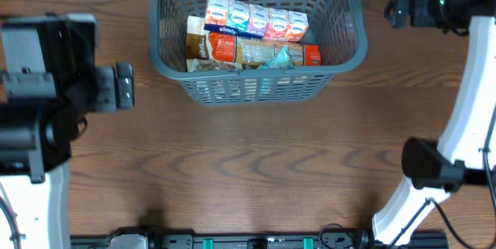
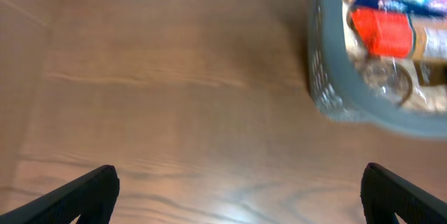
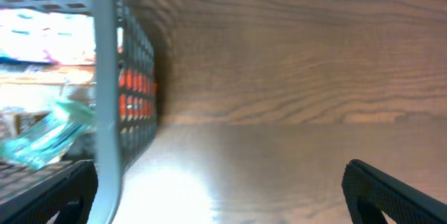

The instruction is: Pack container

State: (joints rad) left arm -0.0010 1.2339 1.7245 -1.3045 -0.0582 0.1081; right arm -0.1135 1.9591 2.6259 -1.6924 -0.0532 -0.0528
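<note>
The dark grey slotted container (image 1: 256, 86) stands at the back middle of the wooden table. It holds several packets: a row of tissue packs (image 1: 256, 18), a red and orange snack packet (image 1: 222, 46) and a teal wrapper (image 1: 277, 57). My left gripper (image 1: 124, 84) is open and empty, left of the container; its fingers (image 2: 237, 196) frame bare wood with the container's corner (image 2: 328, 91) at upper right. My right gripper (image 1: 397, 6) is open and empty, right of the container; its fingers (image 3: 220, 196) straddle bare wood beside the container's wall (image 3: 105, 112).
The white right arm base (image 1: 434, 179) stands at the table's front right. A rail with cables (image 1: 232, 241) runs along the front edge. Bright glare (image 3: 174, 189) lies on the wood near the container.
</note>
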